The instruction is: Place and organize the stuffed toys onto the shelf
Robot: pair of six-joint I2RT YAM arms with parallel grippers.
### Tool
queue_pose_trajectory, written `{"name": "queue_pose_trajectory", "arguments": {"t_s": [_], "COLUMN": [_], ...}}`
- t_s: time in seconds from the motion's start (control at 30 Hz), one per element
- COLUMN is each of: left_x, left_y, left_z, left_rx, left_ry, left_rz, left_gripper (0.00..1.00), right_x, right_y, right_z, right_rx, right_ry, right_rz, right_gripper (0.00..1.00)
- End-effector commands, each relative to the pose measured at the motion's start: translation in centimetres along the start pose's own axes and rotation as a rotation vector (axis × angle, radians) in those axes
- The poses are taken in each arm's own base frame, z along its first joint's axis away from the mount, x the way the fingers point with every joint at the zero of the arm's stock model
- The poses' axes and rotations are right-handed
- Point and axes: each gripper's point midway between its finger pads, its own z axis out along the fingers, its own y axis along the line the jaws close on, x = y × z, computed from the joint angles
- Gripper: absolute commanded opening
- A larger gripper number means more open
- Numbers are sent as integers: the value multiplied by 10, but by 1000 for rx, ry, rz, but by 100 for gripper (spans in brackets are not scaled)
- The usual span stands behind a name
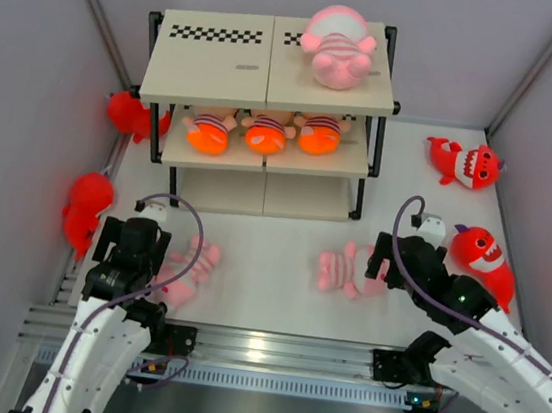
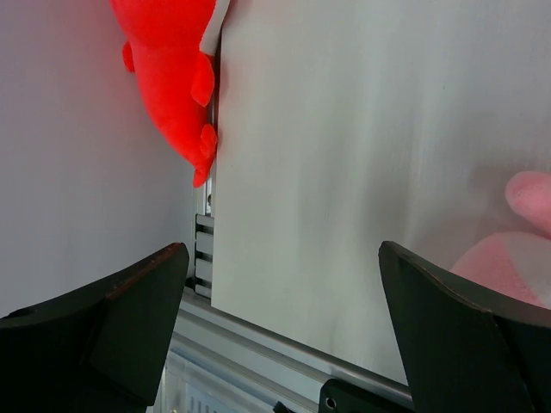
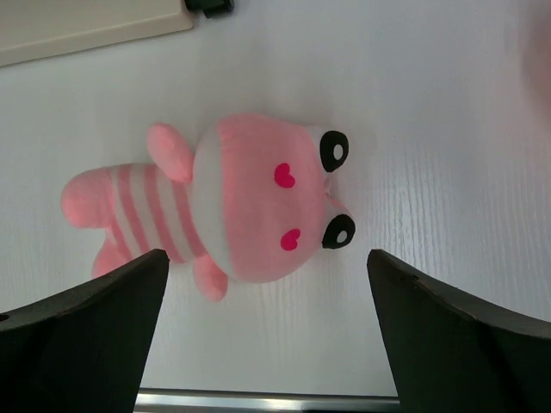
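The shelf (image 1: 213,63) stands at the back. A pink striped doll (image 1: 338,45) lies on its top board, and three dolls (image 1: 265,135) with orange-lit heads lie on the middle board. My right gripper (image 1: 386,255) is open and empty, hovering over a pink striped doll (image 1: 347,271) lying face up on the table. In the right wrist view, that doll (image 3: 250,202) lies between and beyond the fingers of the gripper (image 3: 267,255). My left gripper (image 1: 139,240) is open and empty (image 2: 282,247), with another pink doll (image 1: 188,264) just to its right (image 2: 516,249).
Red sharks (image 1: 483,260) lie by the left wall (image 1: 84,208), left of the shelf (image 1: 131,113), at the back right (image 1: 467,165) and beside my right arm. The left-wall shark also shows in the left wrist view (image 2: 172,69). The shelf's bottom board (image 3: 86,26) shows in the right wrist view.
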Motion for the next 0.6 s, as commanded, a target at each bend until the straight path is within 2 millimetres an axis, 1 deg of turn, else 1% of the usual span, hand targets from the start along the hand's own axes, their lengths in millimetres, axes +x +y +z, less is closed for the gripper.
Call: {"name": "queue_pose_trajectory", "arguments": {"t_s": [0.0,0.1,0.13,0.17,0.2,0.3,0.33,0.37,0.4,0.47,0.5,0.53,0.57], "left_x": [-5,-3,-3,-3,-3,-3,-3,-3,-3,-3,-3,-4,-4], "left_y": [6,6,6,4,4,3,3,2,2,2,1,1,0], "left_z": [-1,-1,0,0,0,1,1,1,1,1,1,1,1], "left_rx": [-25,-32,-28,-20,-20,-15,-13,-10,-9,-5,1,6,11], "left_ry": [-10,-4,-2,-1,-1,7,10,11,10,8,7,5,6], "left_rz": [-31,-31,-26,-21,-20,-14,-10,-8,-9,-6,-5,-1,3], "left_gripper": [98,98,98,98,98,98,98,98,98,98,98,98,98], "right_x": [-10,-9,-4,-6,1,5,14,19,36,52,68,72,77], "right_y": [9,11,19,30,46,78,85,83,73,55,47,40,40], "right_z": [-11,-19,-23,-27,-38,-55,-60,-58,-49,-31,-20,-13,-9], "right_rx": [-51,-74,-132,-193,-316,-537,-583,-568,-497,-361,-274,-214,-183], "right_ry": [-3,6,35,34,71,89,140,165,236,285,359,372,382], "right_rz": [31,106,109,116,99,86,75,69,36,-15,-51,-73,-105], "right_gripper": [99,99,99,100,99,99,99,99,99,99,99,99,99]}}
